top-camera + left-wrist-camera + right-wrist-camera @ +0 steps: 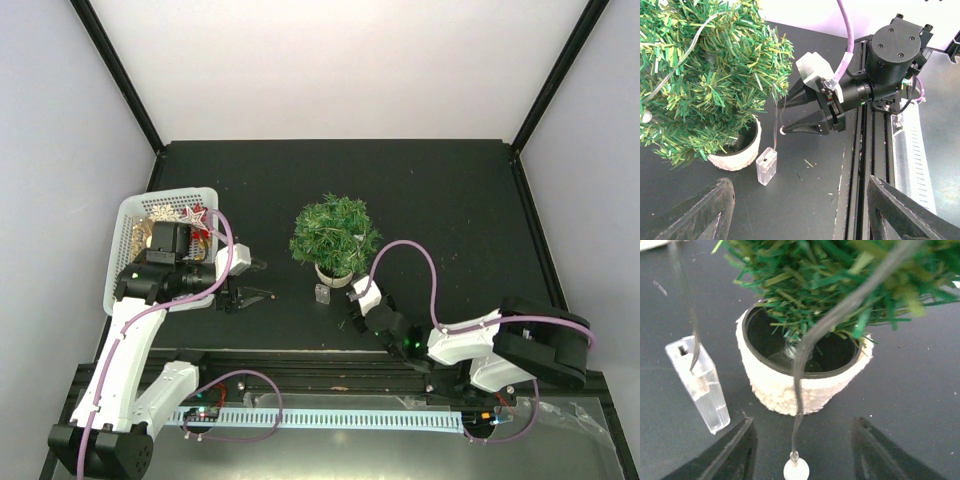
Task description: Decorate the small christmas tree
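The small christmas tree [335, 232] stands upright in its cream pot [790, 390] near the middle of the dark surface [450, 200]. A clear plastic box [700, 385] stands just beside the pot at its 7 o'clock. A thin wire [805, 355] hangs out of the branches and ends in a white bead [796, 471].

The right gripper [787, 114], at the pot's 5 o'clock, has its jaws apart with the bead between the fingertips. Whether they touch it is unclear.

The left gripper [800, 179] is wide open and holds nothing, at the tree's 8 o'clock. A white basket [128, 215] of ornaments sits at the tree's 9 o'clock.
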Motion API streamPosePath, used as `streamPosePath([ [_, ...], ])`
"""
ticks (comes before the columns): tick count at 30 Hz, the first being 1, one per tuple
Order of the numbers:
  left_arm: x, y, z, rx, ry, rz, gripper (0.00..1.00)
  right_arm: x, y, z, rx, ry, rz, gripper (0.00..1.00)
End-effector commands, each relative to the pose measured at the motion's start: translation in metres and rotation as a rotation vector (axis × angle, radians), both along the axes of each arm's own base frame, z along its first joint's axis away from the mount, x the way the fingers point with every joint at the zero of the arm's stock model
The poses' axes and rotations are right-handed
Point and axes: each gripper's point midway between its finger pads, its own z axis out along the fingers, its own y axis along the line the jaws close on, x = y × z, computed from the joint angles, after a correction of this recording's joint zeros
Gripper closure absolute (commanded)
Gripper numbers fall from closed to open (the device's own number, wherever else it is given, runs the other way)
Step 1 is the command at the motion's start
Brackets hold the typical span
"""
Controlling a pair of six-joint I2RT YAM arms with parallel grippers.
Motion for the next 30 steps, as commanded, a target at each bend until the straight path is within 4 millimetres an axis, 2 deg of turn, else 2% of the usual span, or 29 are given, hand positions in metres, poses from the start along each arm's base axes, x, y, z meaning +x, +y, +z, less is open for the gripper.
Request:
streamPosePath([
  [1, -0.001, -0.001, 0.003, -0.020, -0.020, -0.015, 0.27, 0.012, 0.004, 0.028, 0.098, -0.069, -0.043, 0.55],
  [7, 0.000, -0.001, -0.001, -0.017, -0.006, -0.014, 0.27, 0.008, 0.008, 0.035, 0.122, -0.062, 0.003, 0.80],
  [8, 0.000, -0.001, -0.001, -0.017, -0.004, -0.013, 0.27, 0.007, 0.007, 0.036, 0.126, -0.059, 0.004, 0.89],
  [12, 0.000, -0.001, -0.001, -0.019, -0.001, -0.015, 0.27, 0.003, 0.005, 0.040, 0.130, -0.048, 0.025, 0.98],
  [17, 0.000, -0.001, -0.001, -0.021, 0.006, -0.015, 0.27, -0.003, 0.000, 0.046, 0.127, -0.040, 0.046, 0.99],
  [21, 0.000, -0.002, -0.001, -0.023, 0.007, -0.017, 0.27, -0.012, 0.004, 0.047, 0.114, -0.002, 0.106, 0.99],
  [26, -0.001, -0.002, -0.001, -0.023, 0.011, -0.018, 0.26, -0.031, 0.013, 0.066, 0.153, 0.065, 0.227, 0.99],
  [30, 0.001, -0.002, -0.001, -0.025, 0.016, -0.016, 0.26, -0.049, 0.026, 0.091, 0.202, 0.118, 0.336, 0.99],
])
